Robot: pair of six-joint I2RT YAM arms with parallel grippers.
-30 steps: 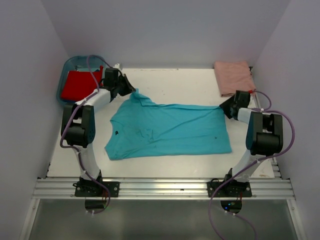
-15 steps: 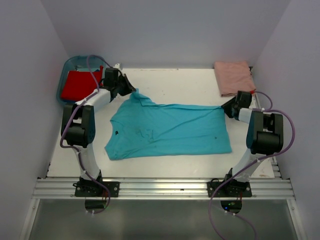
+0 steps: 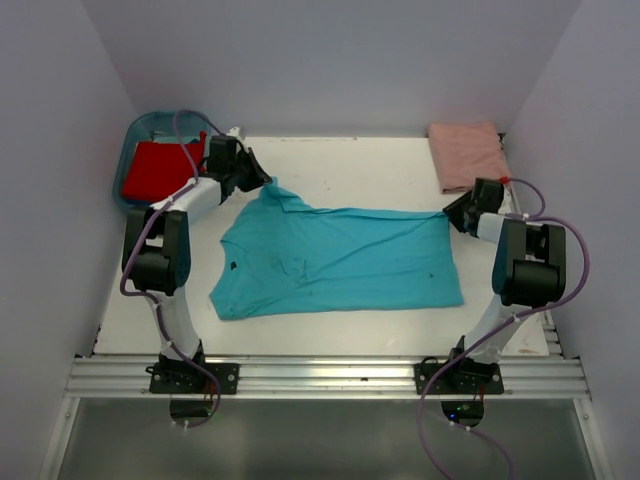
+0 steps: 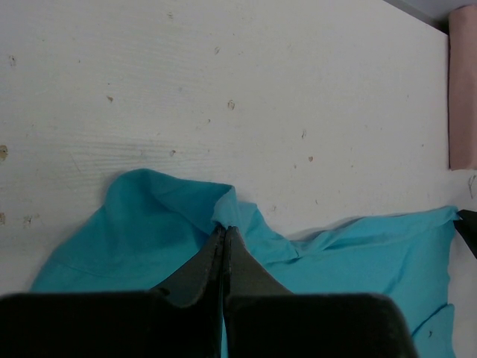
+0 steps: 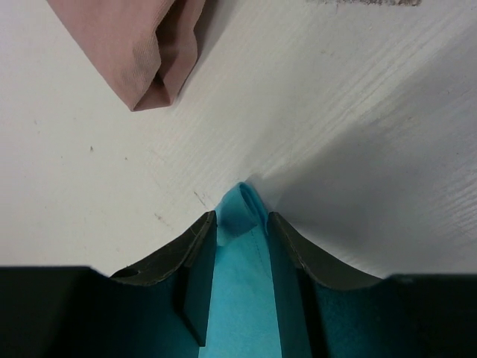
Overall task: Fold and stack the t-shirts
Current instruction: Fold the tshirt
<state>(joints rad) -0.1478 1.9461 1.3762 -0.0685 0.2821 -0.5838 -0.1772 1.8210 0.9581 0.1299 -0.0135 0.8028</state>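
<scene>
The turquoise shirt point(image 3: 340, 262) lies spread across the middle of the desk point(image 3: 350, 165), its neck end toward the left edge and its hem toward the right edge, mostly flat with a few soft creases; the pink shirt point(image 3: 465, 155) sits folded in the far right corner, well apart from it; the red shirt point(image 3: 155, 168) lies bunched in the tub point(image 3: 135, 135) by the far left corner, not yet dealt with; the left jaws are clenched tight on the shirt's far left corner, where the cloth rises to a small peak between the tips; the right jaws stand on either side of the far right corner of the hem, a bunched fold lying in the gap, but they are still part open and not yet grasping the turquoise shirt there; the step in hand looks like taking hold of the far edge at both ends, ready for the first lengthwise fold; one shirt seems done, one is under way and one waits, so the task is probably near a third along; the next move likely calls for the right jaws to close and both arms to lift together, keeping the far edge taut between them, and to carry it toward the near edge so that it lands square on the near half; a weak pinch on the right could let that corner slip and leave the fold skewed.
</scene>
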